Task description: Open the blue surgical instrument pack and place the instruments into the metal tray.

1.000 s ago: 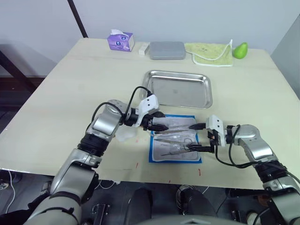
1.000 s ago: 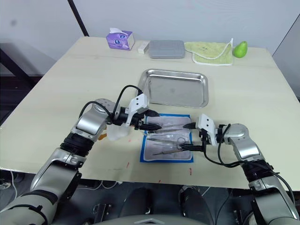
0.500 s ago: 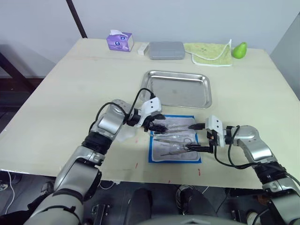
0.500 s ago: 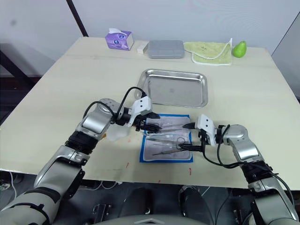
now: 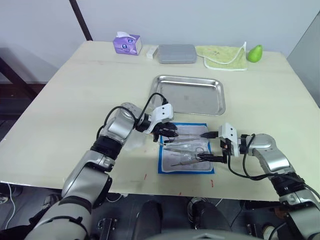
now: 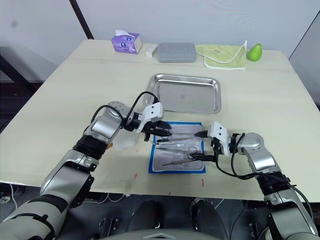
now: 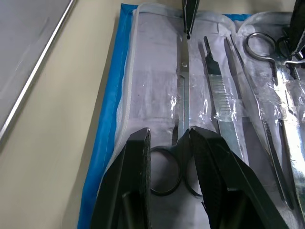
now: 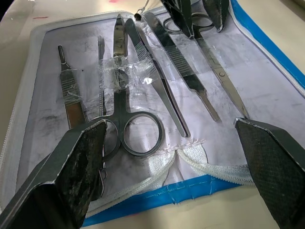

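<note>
Since a second ago the left gripper [image 7: 169, 143] has dipped a little and narrowed over the far-left part of the blue surgical instrument pack [image 5: 186, 148], while the right gripper [image 5: 212, 147] holds its place at the pack's right edge.

Up close, the left wrist view shows what the head views cannot — the left fingers [image 7: 136, 181] stand narrowly apart astride the shank of a pair of scissors [image 7: 181, 119], just above its ring handles, with the metal between them but no firm pinch to be seen. From the right wrist view, the right fingers [image 8: 81, 157] are spread wide at the pack's edge, holding nothing; ring-handled forceps [image 8: 125, 102], tweezers [image 8: 159, 81] and a scalpel handle [image 8: 71, 100] lie under crinkled clear lining.

The pack lies open and flat near the front edge of the table [image 5: 60, 95], with the metal tray [image 5: 189, 95] just beyond it, bare, with open tabletop to either side. A crumpled clear plastic piece [image 5: 131, 143] sits under the left forearm. Along the far edge stand a purple tissue box [image 5: 126, 43], a grey case [image 5: 176, 53], a yellow-green cloth [image 5: 223, 56] and a green pear [image 5: 255, 52] — well apart from the work.
</note>
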